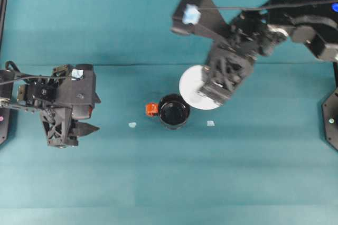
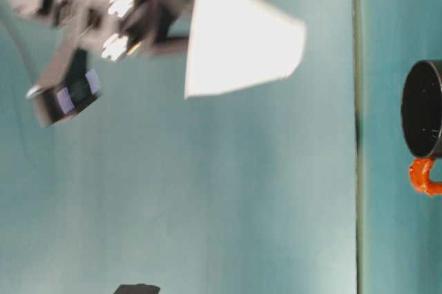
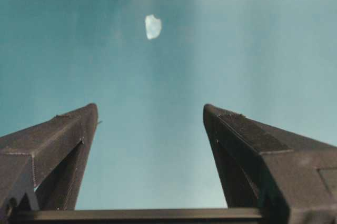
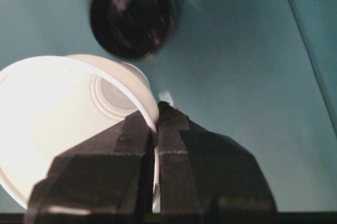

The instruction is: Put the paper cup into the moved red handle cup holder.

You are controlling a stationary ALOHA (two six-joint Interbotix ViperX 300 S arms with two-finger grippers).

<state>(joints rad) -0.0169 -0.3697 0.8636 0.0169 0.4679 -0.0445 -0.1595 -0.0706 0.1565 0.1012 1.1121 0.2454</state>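
- right end effector (image 4: pixel 154 129) clamped on the paper cup (image 1: pixel 194 85) rim, cup held in the air, tilted, just beside the red handle cup holder (image 1: pixel 174 111)
- holder sits on the counter (image 1: pixel 237 172), empty (judging by the wrist view)
- next: level cup, centre base over the opening, lower straight
- left end effector (image 3: pixel 150 113) apart, idle

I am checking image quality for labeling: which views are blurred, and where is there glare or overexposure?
Right wrist view: the red handle cup holder is motion-blurred, and the paper cup interior is washed out bright. Table-level view: soft overall, the right end effector smeared. Left wrist view: the open left end effector is sharp, the table hazy. Overhead view: sharp, evenly lit.
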